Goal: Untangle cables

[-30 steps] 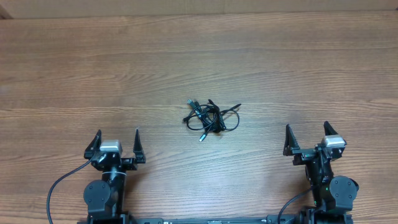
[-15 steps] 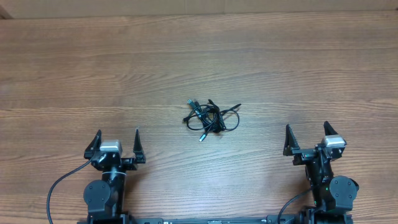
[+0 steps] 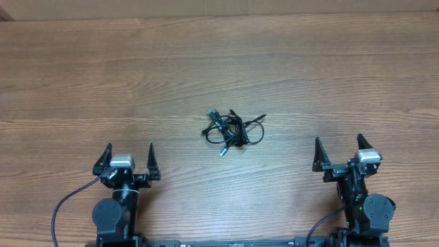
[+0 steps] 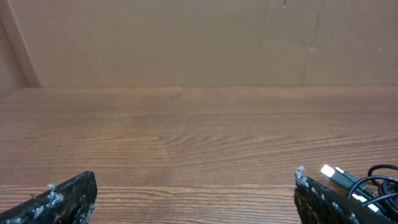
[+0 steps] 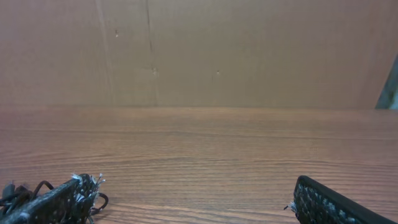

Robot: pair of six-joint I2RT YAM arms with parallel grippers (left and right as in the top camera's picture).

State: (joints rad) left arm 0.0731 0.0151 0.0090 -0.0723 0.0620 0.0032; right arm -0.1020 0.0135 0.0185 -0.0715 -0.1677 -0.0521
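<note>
The cables (image 3: 232, 130) lie in one small black knot near the middle of the wooden table, with a silver-tipped plug at its lower left. My left gripper (image 3: 129, 152) rests near the front edge, well to the knot's lower left, open and empty. My right gripper (image 3: 337, 147) sits at the front right, also open with nothing between its fingers. The left wrist view catches a silver plug and loops of the cables (image 4: 357, 183) just past its right finger (image 4: 323, 199). In the right wrist view a bit of the cables (image 5: 15, 193) shows behind the left finger (image 5: 62, 198).
A brown cardboard wall (image 4: 186, 43) stands along the table's far edge. A thin black arm cable curls beside the left arm's wrist at the front.
</note>
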